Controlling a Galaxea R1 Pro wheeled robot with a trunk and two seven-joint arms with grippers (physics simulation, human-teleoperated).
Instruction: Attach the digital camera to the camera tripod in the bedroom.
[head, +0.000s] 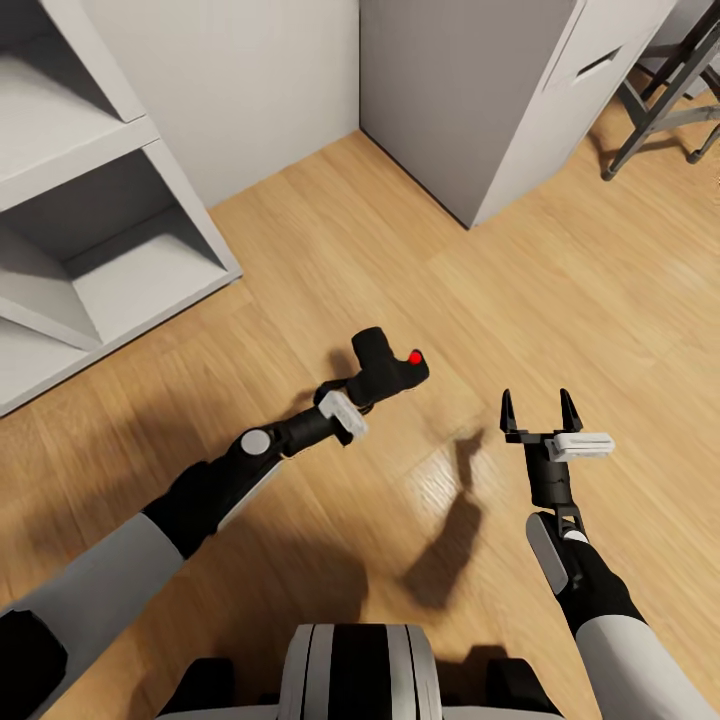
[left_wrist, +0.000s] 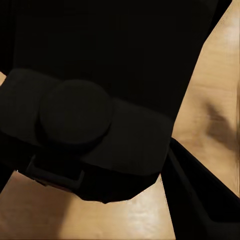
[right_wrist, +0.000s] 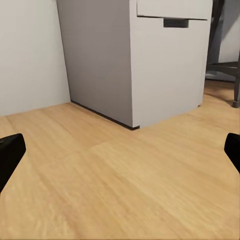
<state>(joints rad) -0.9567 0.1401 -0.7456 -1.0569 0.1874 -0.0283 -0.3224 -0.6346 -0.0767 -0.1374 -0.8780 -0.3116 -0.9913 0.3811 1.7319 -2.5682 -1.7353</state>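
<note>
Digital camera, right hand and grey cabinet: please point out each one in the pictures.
digital camera (head: 388, 372), head view, on its black body beside the red button.
right hand (head: 541, 411), head view, midway between its two fingertips.
grey cabinet (right_wrist: 167, 70), right wrist view, on its front face.

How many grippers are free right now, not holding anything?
1. The right gripper is open and empty above the wood floor. The left gripper is shut on the digital camera, so it is not free.
</note>
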